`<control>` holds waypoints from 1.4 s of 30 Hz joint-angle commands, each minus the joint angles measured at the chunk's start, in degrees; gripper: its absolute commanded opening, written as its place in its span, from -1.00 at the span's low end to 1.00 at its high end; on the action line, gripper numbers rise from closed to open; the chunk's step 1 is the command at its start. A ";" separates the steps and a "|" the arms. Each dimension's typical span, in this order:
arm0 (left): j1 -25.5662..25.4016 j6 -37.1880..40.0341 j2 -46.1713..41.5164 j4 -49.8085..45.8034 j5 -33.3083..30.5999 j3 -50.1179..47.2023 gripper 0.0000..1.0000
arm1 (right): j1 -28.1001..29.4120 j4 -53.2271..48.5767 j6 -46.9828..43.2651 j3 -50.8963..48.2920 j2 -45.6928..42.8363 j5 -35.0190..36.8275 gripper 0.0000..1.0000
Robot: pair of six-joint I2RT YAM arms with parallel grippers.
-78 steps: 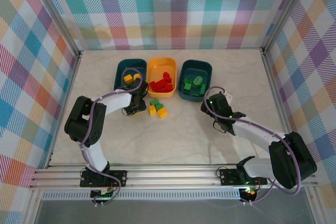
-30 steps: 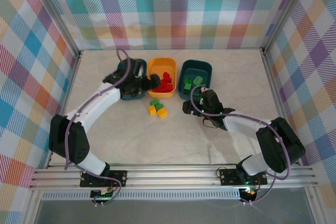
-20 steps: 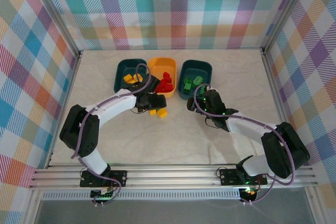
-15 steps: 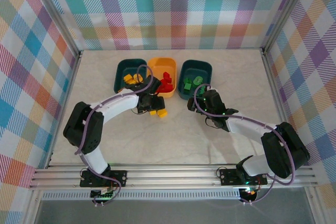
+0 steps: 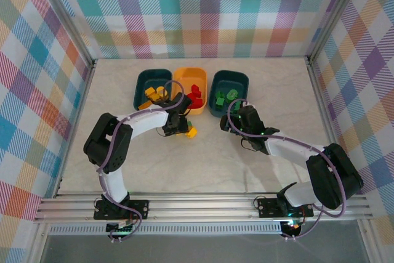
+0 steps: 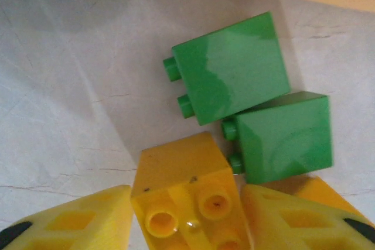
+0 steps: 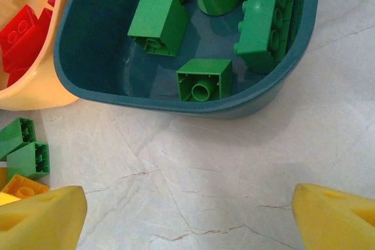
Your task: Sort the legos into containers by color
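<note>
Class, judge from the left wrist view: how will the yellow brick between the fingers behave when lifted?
The yellow brick looks like rigid moulded plastic, so it should hold its shape. Its glossy sides might slip slightly. Being boxy, it probably won't roll, though the green brick beside it may get nudged.

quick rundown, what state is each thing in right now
left claw, closing on yellow brick
right claw, open, empty
two green bricks, loose on the table, touching each other
left teal bin, holds yellow legos
orange bin, holds red legos
right teal bin, holds green legos
</note>
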 commanded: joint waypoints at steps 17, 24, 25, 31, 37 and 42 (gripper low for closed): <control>3.03 4.92 -13.08 -6.20 -4.63 4.70 -0.51 | 0.27 -0.23 0.78 0.89 1.42 -0.10 0.80; 18.56 2.79 -9.19 -3.81 0.65 10.68 -0.51 | 0.27 -0.31 0.61 0.84 1.14 0.45 0.79; 19.67 2.67 -7.71 -4.06 0.55 11.99 -0.51 | 0.27 -0.30 0.47 0.87 1.15 0.52 0.79; 24.55 2.75 3.58 -8.32 -0.06 21.74 -0.45 | 0.27 -0.36 0.26 0.90 1.02 0.48 0.79; 25.37 3.36 6.86 -9.41 4.13 26.87 0.00 | 0.27 -0.36 0.37 0.81 0.45 0.04 0.80; 24.98 3.17 2.21 -9.64 6.63 26.15 0.47 | 0.30 -0.35 0.59 0.94 0.63 -0.43 0.80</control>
